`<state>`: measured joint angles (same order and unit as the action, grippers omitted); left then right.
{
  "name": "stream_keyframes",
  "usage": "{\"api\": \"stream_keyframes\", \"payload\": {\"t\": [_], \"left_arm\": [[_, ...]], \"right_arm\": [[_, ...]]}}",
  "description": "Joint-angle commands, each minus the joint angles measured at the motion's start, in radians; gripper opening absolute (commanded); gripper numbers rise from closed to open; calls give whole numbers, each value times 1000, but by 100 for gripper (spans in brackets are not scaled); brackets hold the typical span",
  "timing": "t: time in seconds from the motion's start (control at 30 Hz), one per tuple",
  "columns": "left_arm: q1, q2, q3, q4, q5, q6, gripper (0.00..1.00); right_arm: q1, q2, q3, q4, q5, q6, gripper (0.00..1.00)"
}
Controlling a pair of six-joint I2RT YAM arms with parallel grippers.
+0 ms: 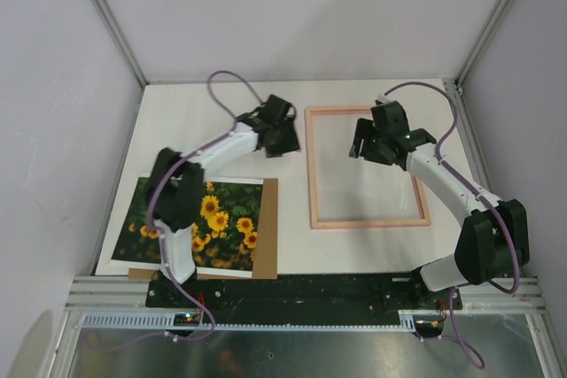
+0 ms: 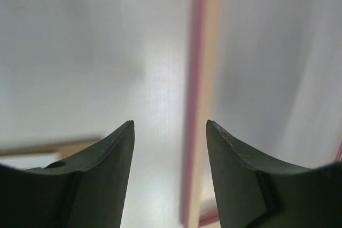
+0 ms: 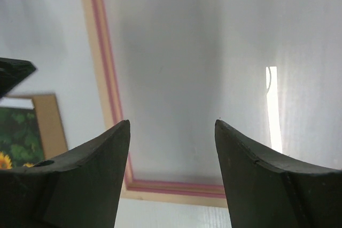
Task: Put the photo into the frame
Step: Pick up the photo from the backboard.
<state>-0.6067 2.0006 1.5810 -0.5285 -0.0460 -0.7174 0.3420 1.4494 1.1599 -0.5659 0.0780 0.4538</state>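
The frame (image 1: pixel 368 223) lies flat on the white table right of centre, its pale peach-wood side up with pink showing along the edges. My left gripper (image 1: pixel 291 141) hovers at the frame's left rail near the far corner. In the left wrist view that rail (image 2: pixel 202 78) runs between the open fingers (image 2: pixel 170 126), nearer the right one and touched by neither. My right gripper (image 1: pixel 361 146) is open over the frame's inside; its view (image 3: pixel 172 124) shows the left rail (image 3: pixel 101 52) and nothing held. The sunflower photo (image 1: pixel 226 219) lies face up at the near left.
A brown backing board (image 1: pixel 268 227) lies under the photo, sticking out on its right and near sides. The left arm's upper link crosses over the photo's left part. White walls with metal posts close in the table on three sides.
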Motion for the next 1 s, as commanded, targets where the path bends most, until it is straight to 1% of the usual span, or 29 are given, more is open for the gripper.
{"api": "stream_keyframes", "payload": {"t": [0.0,0.17,0.27,0.37,0.5,0.6,0.67,0.83,0.97], "left_arm": [[143,-244,-200,2,-57,-59,60],[321,-437,-443,4,-75,-85,60],[427,-517,-543,7,-72,-84,61],[538,-549,-597,9,-69,-64,61],[694,-536,-608,11,-67,-32,61],[784,-526,-602,13,-72,-12,61],[827,-515,-597,15,-91,2,61],[913,-455,-570,17,-84,17,61],[965,-420,-538,15,-132,32,61]], "right_arm": [[72,-9,36,56,-75,32,69],[183,52,36,139,-145,63,69],[244,120,37,216,-205,89,69],[291,197,36,314,-260,111,69],[337,278,37,409,-304,138,69],[363,323,37,451,-318,148,69],[376,351,37,476,-322,150,69],[398,429,48,548,-348,172,69],[414,483,79,581,-354,177,69]]}}
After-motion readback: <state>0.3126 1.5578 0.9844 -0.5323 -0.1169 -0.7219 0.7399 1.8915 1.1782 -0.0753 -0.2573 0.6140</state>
